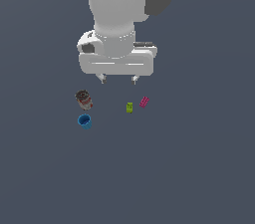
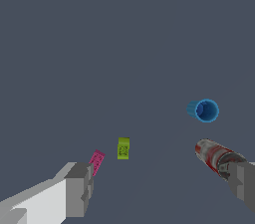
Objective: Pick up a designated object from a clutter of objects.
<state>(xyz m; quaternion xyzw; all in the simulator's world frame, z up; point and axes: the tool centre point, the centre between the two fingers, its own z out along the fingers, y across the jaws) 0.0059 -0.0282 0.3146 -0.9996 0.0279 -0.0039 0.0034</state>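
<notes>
I look down at the dark grey worktop [image 1: 199,168] and see four small things lying on it. The blue cup [image 1: 84,121] is the one I want. It sits on the exterior view's left, just beside the brown-and-red can [image 1: 84,99], which lies a little farther from the camera. The two look close but they do not touch. In the wrist view the cup seems to stand upright, so I can see into its hollow mouth.

On the exterior view's right lie the tiny yellow-green block [image 1: 129,107] and the tiny magenta block [image 1: 144,102], near each other and well apart from the cup.

My gripper [image 1: 118,79] hangs above the worktop with its fingers [image 2: 78,188] spread wide and nothing between them. I think they are wide open so they can go around the cup. Right now the gripper is over the gap between the can and the blocks, not over the cup. I judge that I need to go left and come nearer before going down. The can is so close that a finger could bump it.
</notes>
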